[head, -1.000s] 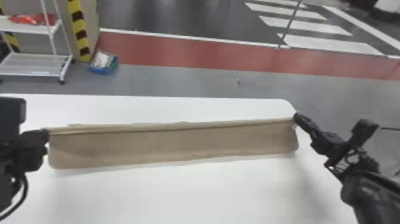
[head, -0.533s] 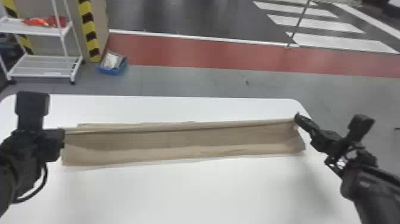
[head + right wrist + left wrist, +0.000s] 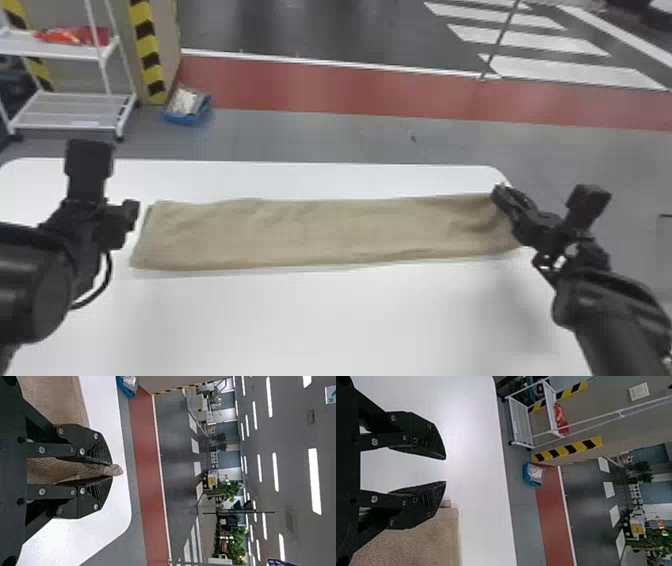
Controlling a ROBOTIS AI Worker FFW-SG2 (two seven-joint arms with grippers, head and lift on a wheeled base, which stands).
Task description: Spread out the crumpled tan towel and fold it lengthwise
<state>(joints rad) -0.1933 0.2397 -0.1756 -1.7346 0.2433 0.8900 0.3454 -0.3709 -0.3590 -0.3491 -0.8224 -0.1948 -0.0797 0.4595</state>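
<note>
Left hand point(image 3: 445, 470) gapes empty at left, towel point(image 3: 325, 230) released (fold nearly done, likely); right hand point(image 3: 498, 192) pinches its upper-right corner.

The left gripper point(image 3: 131, 215) is holding its flat black fingers point(image 3: 425, 437) apart; the right gripper point(image 3: 500, 192) is pinching, fingers point(image 3: 93, 447) close together, the right arm point(image 3: 605, 315) slanting behind it.

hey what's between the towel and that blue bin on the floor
From the towel outward: white table, then grey floor, in the head view.
</note>
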